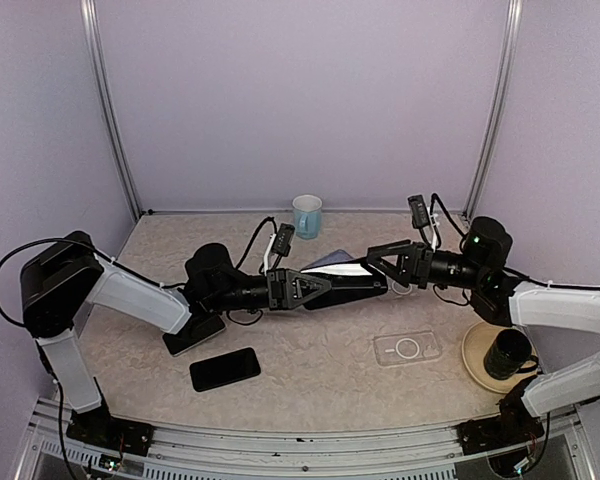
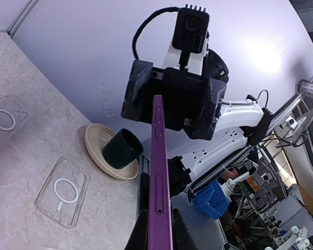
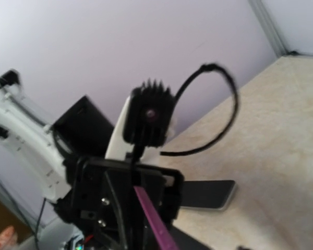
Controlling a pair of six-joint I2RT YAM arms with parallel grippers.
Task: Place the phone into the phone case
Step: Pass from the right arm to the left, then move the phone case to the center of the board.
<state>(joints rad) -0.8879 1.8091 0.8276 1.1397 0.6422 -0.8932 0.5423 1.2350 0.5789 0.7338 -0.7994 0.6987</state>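
Nearest the arm bases, a black phone lies flat on the counter. To its right lies a clear phone case with a white ring on its back, empty and flat. At the right edge, a dark mug stands on a beige plate. A second dark device lies partly beneath the left arm.

At mid-depth the two arms meet above the counter. The left pincer is closed on the purple phone, gripping it by its near end, so that the phone is held in the air, well apart from the case below. The left wrist view shows the phone edge-on, its side buttons visible. The far end of the phone lies between the fingers of the right pincer, whose jaws stand open with a gap on each side of the phone.

A second clear case lies farther along the counter. At the rear, near the back wall, stands a light blue mug.
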